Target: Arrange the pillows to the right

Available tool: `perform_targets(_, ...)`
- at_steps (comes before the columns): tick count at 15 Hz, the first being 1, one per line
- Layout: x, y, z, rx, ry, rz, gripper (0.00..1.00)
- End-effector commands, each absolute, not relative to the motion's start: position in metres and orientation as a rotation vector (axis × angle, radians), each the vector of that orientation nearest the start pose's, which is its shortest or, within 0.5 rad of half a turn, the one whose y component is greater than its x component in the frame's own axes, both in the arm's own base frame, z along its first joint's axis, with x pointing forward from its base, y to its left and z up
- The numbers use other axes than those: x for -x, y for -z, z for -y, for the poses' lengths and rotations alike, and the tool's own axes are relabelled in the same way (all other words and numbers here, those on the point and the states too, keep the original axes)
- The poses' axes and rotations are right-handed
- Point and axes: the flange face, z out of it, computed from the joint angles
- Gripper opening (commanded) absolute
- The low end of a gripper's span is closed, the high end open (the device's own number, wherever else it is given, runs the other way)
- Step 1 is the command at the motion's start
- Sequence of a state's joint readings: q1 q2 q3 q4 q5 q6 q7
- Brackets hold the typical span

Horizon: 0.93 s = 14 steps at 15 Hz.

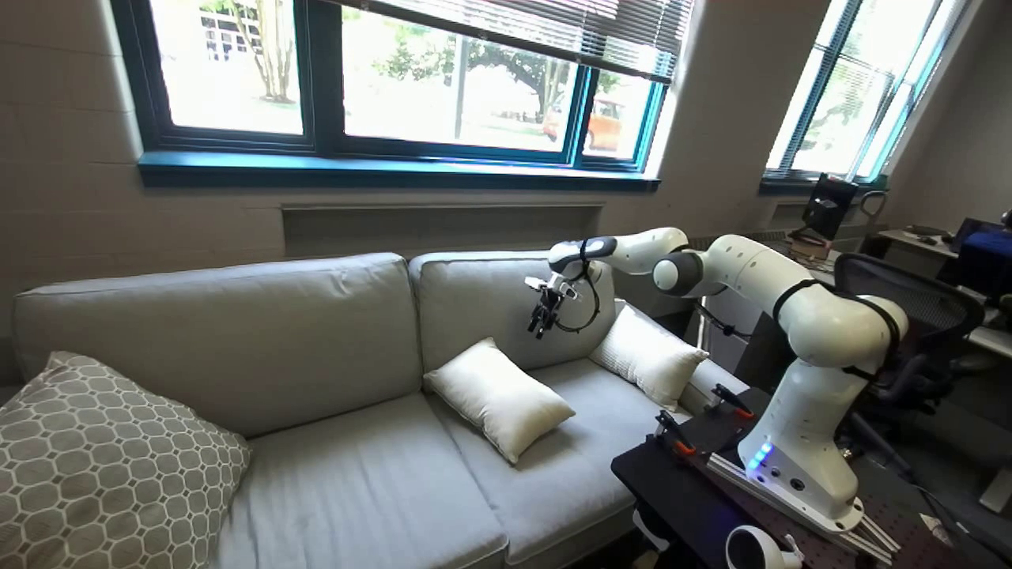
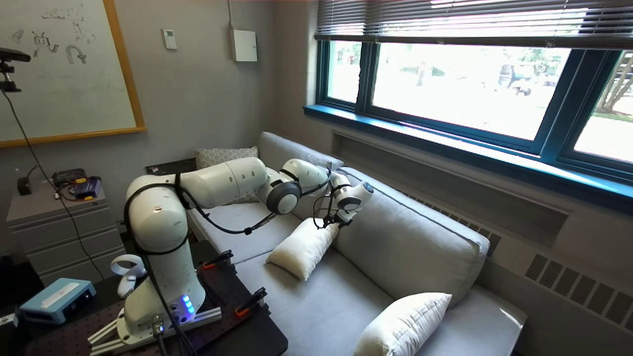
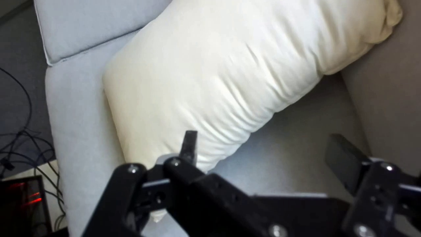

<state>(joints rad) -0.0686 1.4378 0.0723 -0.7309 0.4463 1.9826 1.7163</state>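
one pillow settled, one still to bring right

facing the window (image 1: 455,87), i see the right cream pillow (image 1: 648,356) leaning on the armrest (image 2: 485,317), so i suppose its place is good. the middle cream pillow (image 1: 502,401) lies aslant on the right seat cushion (image 1: 569,476), its far corner close to the backrest (image 1: 474,304); this one, i think, must go right.

the gripper (image 3: 267,153) hangs by that pillow's far-right edge, the fingers (image 3: 189,146) standing wide apart and holding nothing. whether one of them touches the cloth, i cannot tell.

i expect this pillow to be light and very soft, not fragile: it will dent, then sag from where it is held. the cover looks smooth, so a shallow pinch may slip. better to go deep on the puckered edge, near its middle, where the folds offer a hold.

the backrest may leave little room for the far finger. the black table (image 1: 662,480) with its clamps (image 1: 674,431), near right, could catch a swinging corner. the patterned pillow (image 1: 118,466), at the left end, hinders nothing.
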Motion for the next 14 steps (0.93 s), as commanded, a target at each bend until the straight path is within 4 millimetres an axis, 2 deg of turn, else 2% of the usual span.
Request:
perform_targets(1,-0.747,0.002,0.01,1.317,-0.789,-2.522,1.0)
perform_targets(4,-0.736,0.028,0.024,1.117,-0.829,-2.592,1.0)
perform_targets(8,-0.732,0.032,0.022,0.924,-1.01,-2.523,1.0)
perform_targets(9,-0.732,0.029,0.019,0.899,-1.061,-2.478,1.0)
perform_targets(10,-0.732,0.032,0.024,0.979,-0.973,-2.535,1.0)
perform_targets(14,-0.732,0.031,0.019,0.926,-1.025,-2.505,1.0)
